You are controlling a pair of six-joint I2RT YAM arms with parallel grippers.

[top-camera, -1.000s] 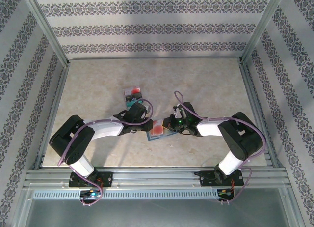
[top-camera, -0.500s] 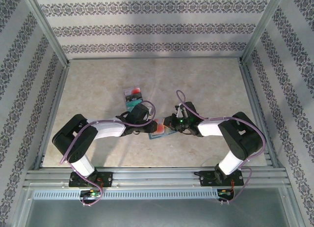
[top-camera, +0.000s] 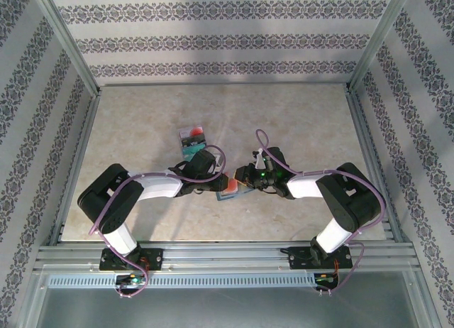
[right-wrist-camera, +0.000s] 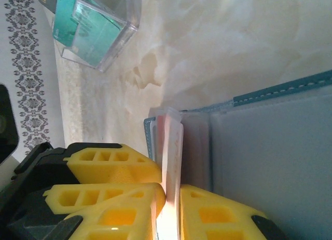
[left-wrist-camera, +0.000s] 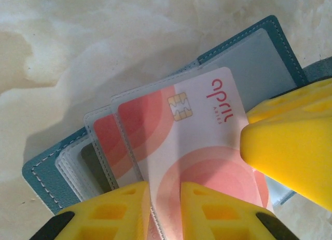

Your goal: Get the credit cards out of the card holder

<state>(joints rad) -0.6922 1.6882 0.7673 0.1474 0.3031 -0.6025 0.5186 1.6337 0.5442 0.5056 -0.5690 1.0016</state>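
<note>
Patterned wallpaper on three sides, aluminium framing, and a pale marbled worktop (top-camera: 142,108) across the middle of the overhead view. Two white arms reaching in from the bottom edge, left arm (top-camera: 152,186) and right arm (top-camera: 312,184), meeting just below centre.

Above and left of that meeting point, a small clear box (top-camera: 191,149) with teal inside. At its far side, a white card with a red disc (top-camera: 191,133), already outside the holder; touching or overlapping, too small to tell.

Between the two wrists, flat on the worktop and spread open: the card holder (left-wrist-camera: 254,55), blue-grey, stitched, with clear sleeves. Soft and light by the look of it, so likely to slide or lift along with anything dragged from a pocket. Best pinned on a bare panel or the spine, not pinched.

Half out of a sleeve, centre of the left wrist view: a white-and-salmon card (left-wrist-camera: 207,125). Left of centre behind it, what looks like a second salmon card (left-wrist-camera: 106,141), deep in a sleeve. Thin, light, stiff yet springy, glossy and probably slippery. Best taken flat across both faces at the exposed short end and pulled straight along the pocket, clear of the gold chip (left-wrist-camera: 179,106).

Right fingers (right-wrist-camera: 223,214) on either side of that card, edge-on between them at the bottom of the right wrist view; whether pinching it, and how firmly, not readable. Left fingers (left-wrist-camera: 104,214) nearly together over the card's near end at the bottom of the frame; pressing, pinching or hovering, cannot tell.
</note>
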